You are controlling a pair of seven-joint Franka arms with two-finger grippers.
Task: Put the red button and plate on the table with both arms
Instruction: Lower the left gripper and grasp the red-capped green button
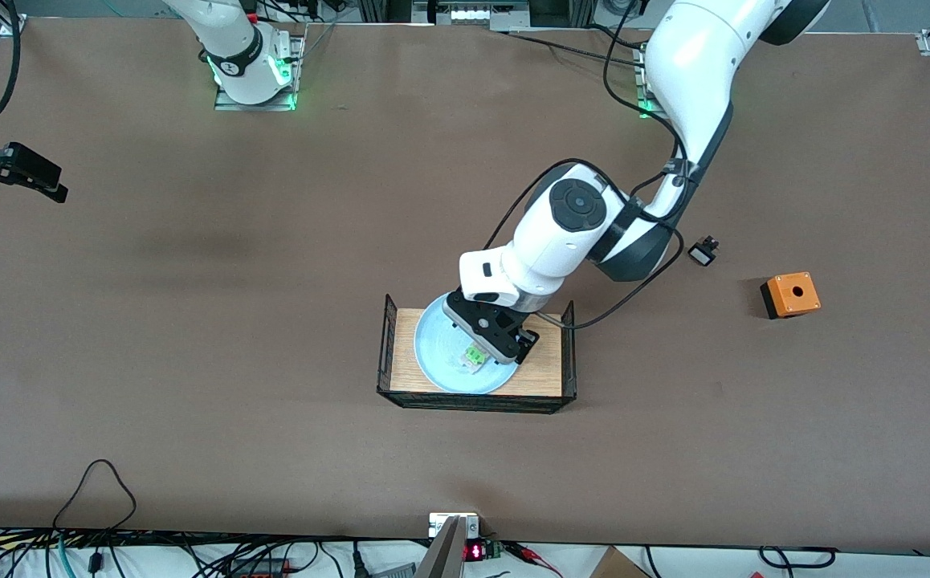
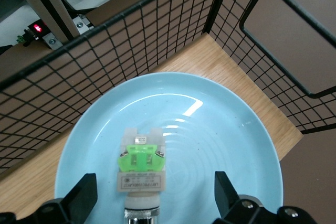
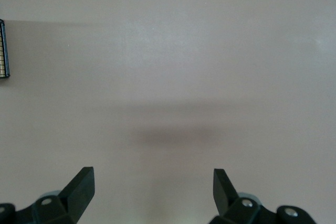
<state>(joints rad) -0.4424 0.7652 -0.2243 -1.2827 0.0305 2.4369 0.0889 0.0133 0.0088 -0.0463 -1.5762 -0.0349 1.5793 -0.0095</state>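
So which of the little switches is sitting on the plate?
The red button, with its bright green block, lies on the pale blue plate. The small black-and-white switch sits on the bare table instead.

White arms (image 1: 549, 233) (black bands, cables)

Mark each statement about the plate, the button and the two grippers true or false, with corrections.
1. The red button lies on the pale blue plate. True.
2. The plate rests directly on the brown table. False: it sits on the light-wood shelf with black wire ends.
3. The left gripper has its fingers open on either side of the button. True.
4. The right gripper holds the orange box. False: it is open over bare table, holding nothing.
5. The orange box is on the shelf. False: it stands on the table toward the left arm's end.
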